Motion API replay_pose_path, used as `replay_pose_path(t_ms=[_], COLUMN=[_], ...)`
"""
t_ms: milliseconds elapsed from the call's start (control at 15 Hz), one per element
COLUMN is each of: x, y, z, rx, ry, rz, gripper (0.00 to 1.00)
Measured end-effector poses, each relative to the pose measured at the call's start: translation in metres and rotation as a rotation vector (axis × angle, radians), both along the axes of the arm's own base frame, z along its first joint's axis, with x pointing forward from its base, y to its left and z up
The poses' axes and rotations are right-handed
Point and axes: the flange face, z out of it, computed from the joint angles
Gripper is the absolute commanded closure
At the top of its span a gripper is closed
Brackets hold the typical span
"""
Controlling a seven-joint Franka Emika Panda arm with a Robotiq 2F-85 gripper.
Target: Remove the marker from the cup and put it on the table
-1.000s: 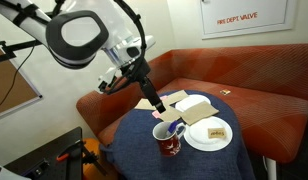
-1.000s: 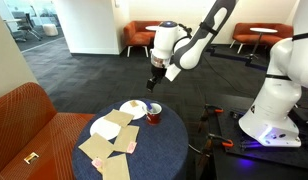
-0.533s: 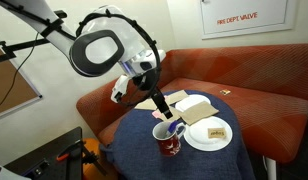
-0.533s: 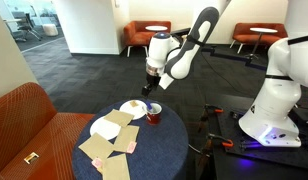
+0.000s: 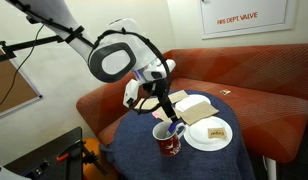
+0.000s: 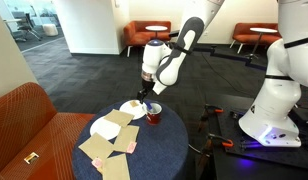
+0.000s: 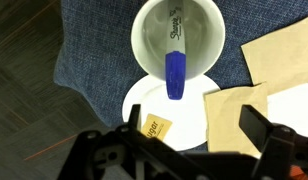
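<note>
Wrist view — marker (image 7: pixel 175 62) in cup (image 7: pixel 144 40), lettered Sharpie

The wall sign (image 5: pixel 237 17) reads "FIRE DEPT VALVE"; the marker (image 7: pixel 175 60) says "Sharpie".

The marker (image 7: pixel 175 62) stands in the cup (image 5: pixel 169 140), leaning on its rim. The cup sits on the table (image 5: pixel 134 150), just beside a plate (image 5: pixel 207 137) — paper napkins (image 7: pixel 279 55) lie next to the plate. The gripper (image 5: pixel 164 112) hangs above the cup — a sofa (image 5: pixel 279 110) is behind the table.
</note>
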Motion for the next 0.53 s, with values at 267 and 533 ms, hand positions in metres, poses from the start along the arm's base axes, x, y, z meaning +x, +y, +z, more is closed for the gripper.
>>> replay_pose_path(t_ms=[267,533], x=[0.006,0.006], y=[-0.002,-0.003], z=[-0.008,-0.015], rx=[0.002,0.003], ry=[0.005,0.014], rz=[-0.003,-0.007], gripper=[0.07,0.13])
